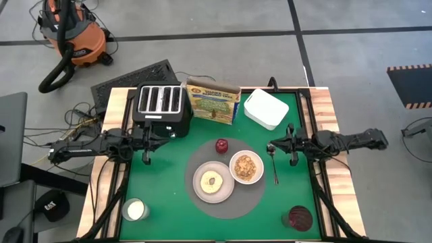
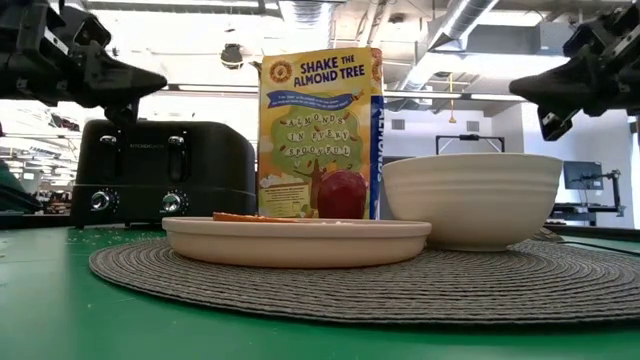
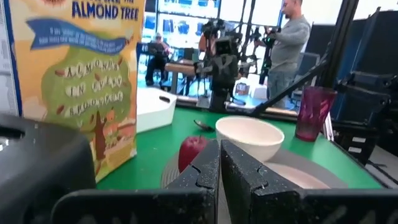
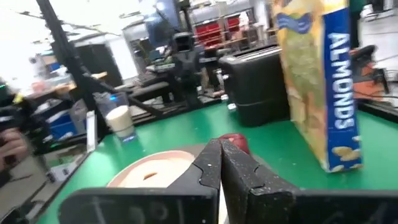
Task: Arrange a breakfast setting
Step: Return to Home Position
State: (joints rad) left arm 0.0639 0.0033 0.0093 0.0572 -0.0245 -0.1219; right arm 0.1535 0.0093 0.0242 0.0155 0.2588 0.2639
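1. Grippers first: we see the left gripper [image 1: 167, 135] pressed together and empty, raised beside the toaster [image 1: 160, 104]. The right gripper [image 1: 271, 147] is likewise pinched closed on nothing.
2. Between the two grippers lies the round mat [image 1: 229, 206]. It carries the plate [image 1: 226, 191] with toast [image 1: 214, 181] and the bowl [image 1: 234, 160] of cereal [image 1: 247, 167], side by side as one place setting.
3. The apple [image 1: 221, 146] sits ahead of the left gripper, at the mat's edge.
4. The spoon [image 1: 273, 162] lies just below the right gripper, beside the bowl, where we judge an eater's hand would reach.
5. We judge the arranging done, with both arms clear to park.
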